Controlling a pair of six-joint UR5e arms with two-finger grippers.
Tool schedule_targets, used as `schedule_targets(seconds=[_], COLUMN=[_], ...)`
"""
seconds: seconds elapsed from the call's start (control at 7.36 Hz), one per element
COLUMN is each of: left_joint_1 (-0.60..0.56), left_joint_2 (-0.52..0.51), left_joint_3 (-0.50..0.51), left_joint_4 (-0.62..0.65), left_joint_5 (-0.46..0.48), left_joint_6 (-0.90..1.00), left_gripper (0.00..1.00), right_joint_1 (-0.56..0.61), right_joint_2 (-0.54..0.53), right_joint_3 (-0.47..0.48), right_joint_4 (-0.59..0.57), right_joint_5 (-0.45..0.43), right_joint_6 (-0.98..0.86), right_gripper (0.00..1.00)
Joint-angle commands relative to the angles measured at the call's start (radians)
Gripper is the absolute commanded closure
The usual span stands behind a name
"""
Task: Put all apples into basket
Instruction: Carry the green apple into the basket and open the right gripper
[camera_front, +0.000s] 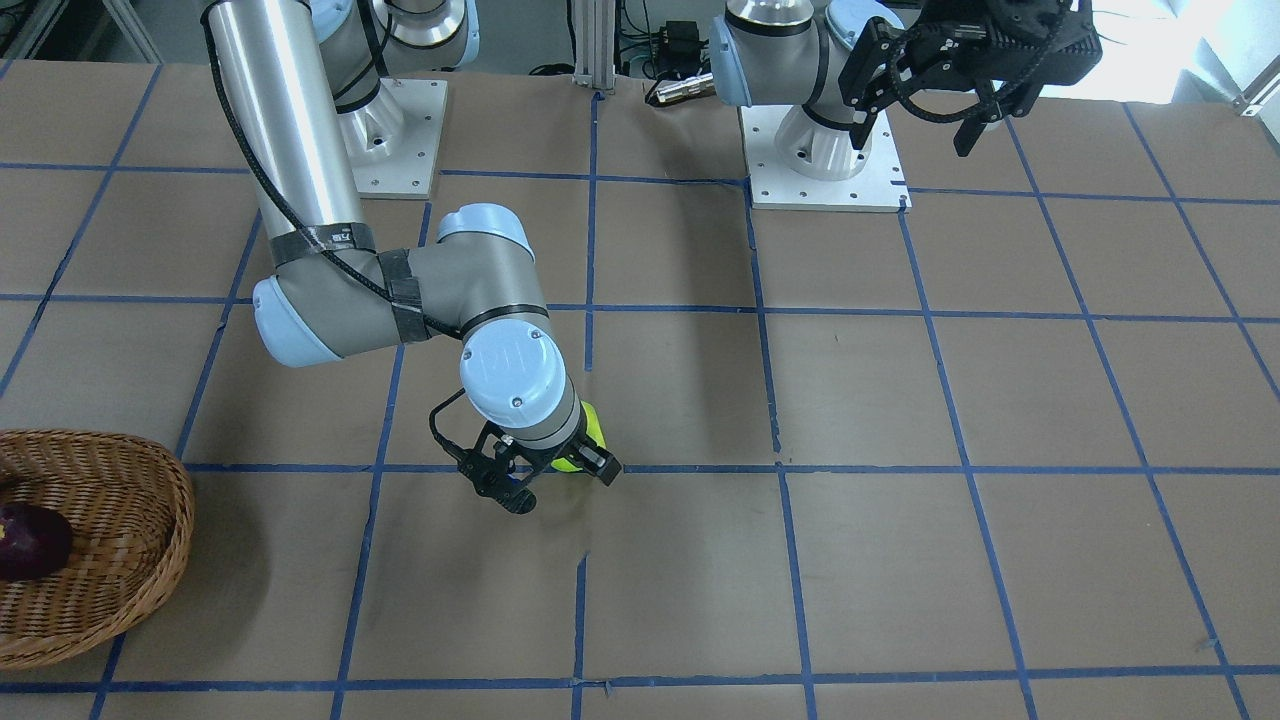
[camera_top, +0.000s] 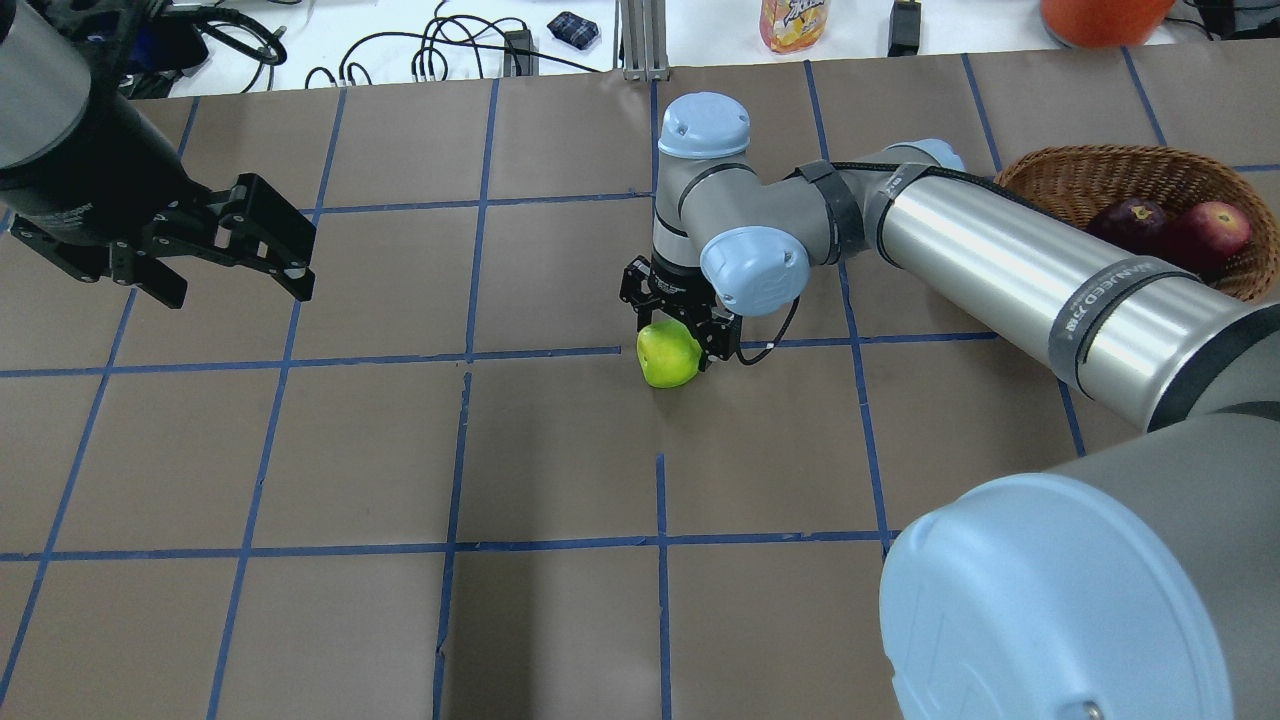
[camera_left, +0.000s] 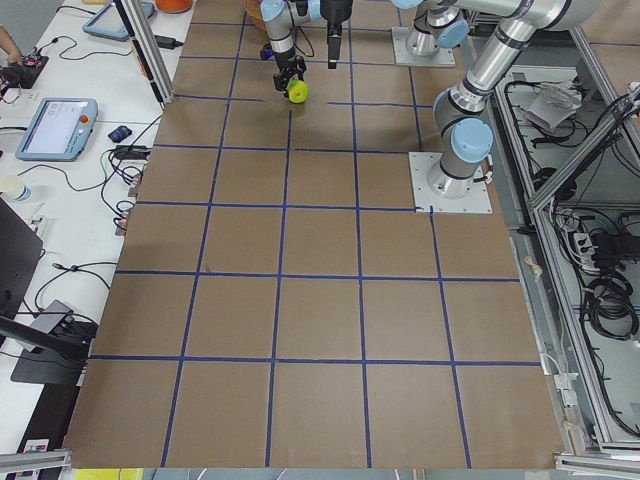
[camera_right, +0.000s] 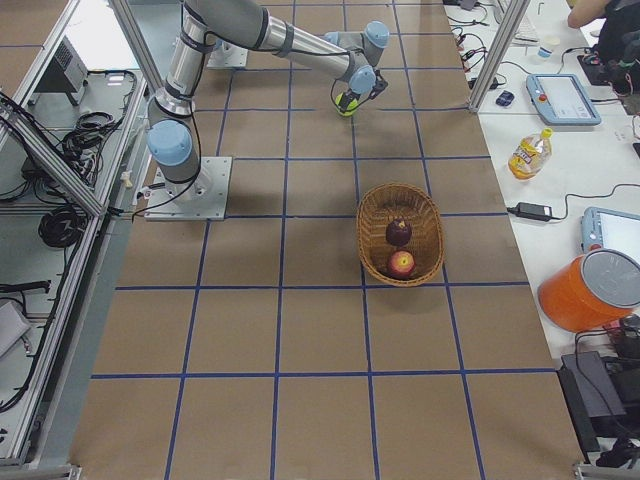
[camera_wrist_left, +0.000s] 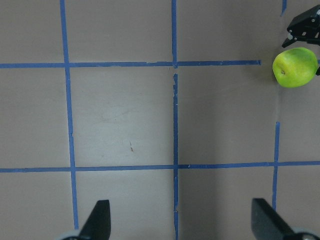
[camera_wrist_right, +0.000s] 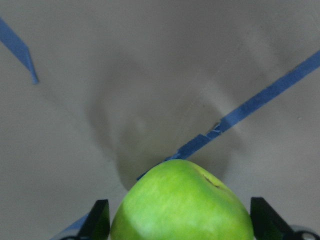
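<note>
Bright lime-green round apple (camera_top: 668, 357) (firm, slick, prob. bruisable) is on the table at open right gripper (camera_wrist_right: 177, 227); left gripper (camera_wrist_left: 180, 227) is held spread.

the table (camera_top: 560, 450) is flat and brown, with blue lines (camera_top: 467, 290) that make big squares on it. the basket (camera_top: 1090, 158) sits on it, far over on the robot's right. a white plate (camera_front: 880, 190) lies flat under one arm's foot, and a second plate (camera_front: 415, 150) under the other.
</note>
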Motion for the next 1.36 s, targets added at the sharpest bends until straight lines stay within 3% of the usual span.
schedule_targets(seconds=[0.0, 0.14, 0.27, 0.41, 0.54, 0.95, 1.22], left_joint_1=[-0.001, -0.001, -0.001, -0.001, -0.001, 0.0, -0.005], left_joint_2=[0.004, 0.003, 0.004, 0.004, 0.004, 0.004, 0.007], left_joint_3=[-0.001, -0.001, -0.001, -0.003, -0.001, -0.001, -0.004], left_joint_4=[-0.001, -0.001, -0.001, -0.001, -0.001, -0.001, -0.001], left_joint_5=[0.002, 0.001, 0.002, 0.005, 0.006, 0.001, 0.007], left_joint_6=[-0.001, -0.001, -0.001, -0.001, -0.001, -0.001, -0.001], left_gripper=[0.0, 0.0, 0.0, 0.0, 0.0, 0.0, 0.0], right_joint_1=[0.0, 0.0, 0.0, 0.0, 0.0, -0.061, -0.216], right_joint_2=[0.002, 0.001, 0.001, -0.001, -0.005, -0.08, -0.16], right_joint_3=[0.006, 0.006, 0.006, 0.004, 0.003, -0.045, -0.082], right_joint_4=[0.0, 0.0, 0.0, 0.0, -0.002, 0.017, 0.194], right_joint_5=[0.003, 0.003, 0.038, 0.054, 0.053, 0.037, 0.028], right_joint_6=[0.0, -0.002, 0.0, -0.002, -0.014, -0.041, -0.234], right_gripper=[0.0, 0.12, 0.37, 0.88, 1.0, 1.0, 1.0])
